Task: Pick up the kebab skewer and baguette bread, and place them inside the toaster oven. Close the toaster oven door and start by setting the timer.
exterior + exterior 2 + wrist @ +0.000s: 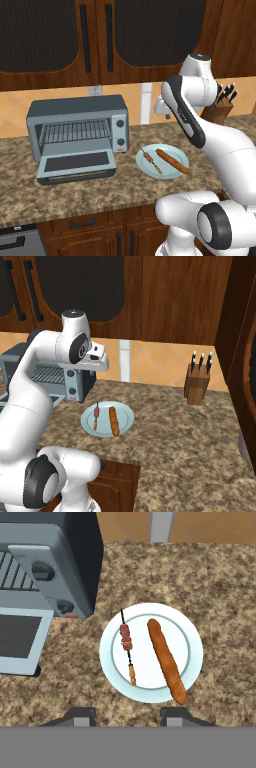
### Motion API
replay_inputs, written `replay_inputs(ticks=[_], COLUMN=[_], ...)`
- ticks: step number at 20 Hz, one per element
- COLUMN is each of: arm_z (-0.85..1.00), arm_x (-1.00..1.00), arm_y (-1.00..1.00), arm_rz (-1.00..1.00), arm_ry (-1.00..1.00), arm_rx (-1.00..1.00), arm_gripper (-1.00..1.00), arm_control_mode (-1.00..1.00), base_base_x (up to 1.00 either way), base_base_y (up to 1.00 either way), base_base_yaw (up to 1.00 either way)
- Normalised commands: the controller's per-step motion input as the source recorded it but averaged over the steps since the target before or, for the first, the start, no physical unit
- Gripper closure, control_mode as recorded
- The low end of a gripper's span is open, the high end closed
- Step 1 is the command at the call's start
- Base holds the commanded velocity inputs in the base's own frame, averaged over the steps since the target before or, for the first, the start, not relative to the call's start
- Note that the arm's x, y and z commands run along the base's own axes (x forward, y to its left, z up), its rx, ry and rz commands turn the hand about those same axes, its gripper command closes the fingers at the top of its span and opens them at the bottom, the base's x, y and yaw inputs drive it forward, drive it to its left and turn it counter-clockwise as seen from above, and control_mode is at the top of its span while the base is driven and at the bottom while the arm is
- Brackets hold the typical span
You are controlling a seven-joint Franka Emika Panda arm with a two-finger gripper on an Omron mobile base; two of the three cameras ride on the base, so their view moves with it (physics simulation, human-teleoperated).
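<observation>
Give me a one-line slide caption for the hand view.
Claw above a white plate holding kebab skewer and baguette bread, beside the open toaster oven.

toaster oven (47,562) cut off at left edge, knob markings unreadable

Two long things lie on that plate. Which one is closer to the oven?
The kebab skewer: the thin stick with small meat chunks, on the oven side of the plate. The thick orange-brown baguette lies beyond it.
</observation>
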Motion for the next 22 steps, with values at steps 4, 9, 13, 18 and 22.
replay_inputs(ticks=[4,9,13,18,22], arm_z=[0.0,0.0,0.0,0.0,0.0], arm_x=[0.0,0.0,0.0,0.0,0.0], arm_y=[0.0,0.0,0.0,0.0,0.0], arm_rz=[0.0,0.0,0.0,0.0,0.0], arm_ry=[0.0,0.0,0.0,0.0,0.0], arm_rx=[0.0,0.0,0.0,0.0,0.0], arm_gripper=[-1.0,-1.0,-1.0,-1.0,-1.0], arm_control_mode=[1.0,1.0,1.0,1.0,1.0], base_base_x=[0.0,0.0,0.0,0.03,0.14], base_base_y=[0.0,0.0,0.07,0.44,0.62], base_base_yaw=[0.0,0.0,0.0,0.0,0.0])
